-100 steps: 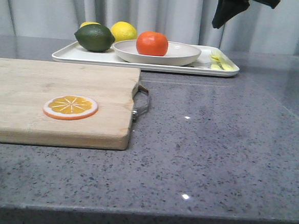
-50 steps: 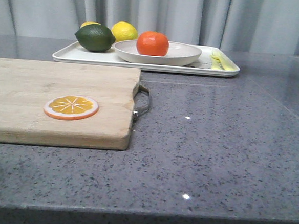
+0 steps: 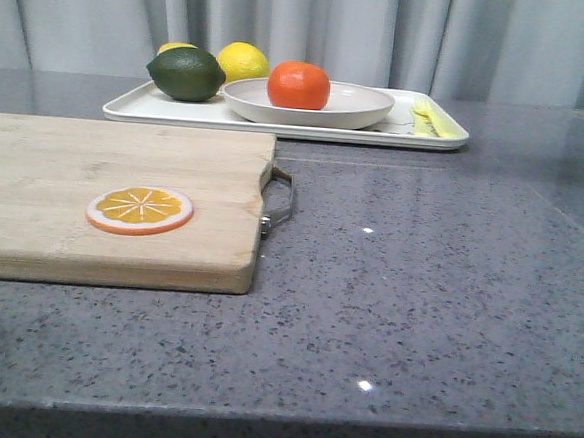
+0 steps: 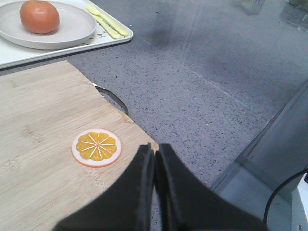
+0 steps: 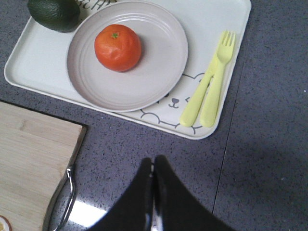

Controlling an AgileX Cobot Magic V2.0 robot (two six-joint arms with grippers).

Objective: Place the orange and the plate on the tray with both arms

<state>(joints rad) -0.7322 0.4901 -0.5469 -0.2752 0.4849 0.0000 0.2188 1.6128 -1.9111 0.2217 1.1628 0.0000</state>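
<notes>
L fingers (image 4: 154,159) closed, empty, over cutting board (image 3: 113,197) | orange (image 3: 298,84) seated in plate (image 3: 308,102) on tray (image 3: 279,120) | R fingers (image 5: 153,173) closed, empty, near tray edge | risk judged: tray nudged if R arm swung low.

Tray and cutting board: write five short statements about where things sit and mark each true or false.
1. The orange sits on the plate. True.
2. The plate rests on the cutting board. False; it is on the tray.
3. The orange slice lies on the cutting board. True.
4. The right gripper holds the fork. False; it is shut and empty.
5. The left gripper is wide open. False; it is shut.
</notes>
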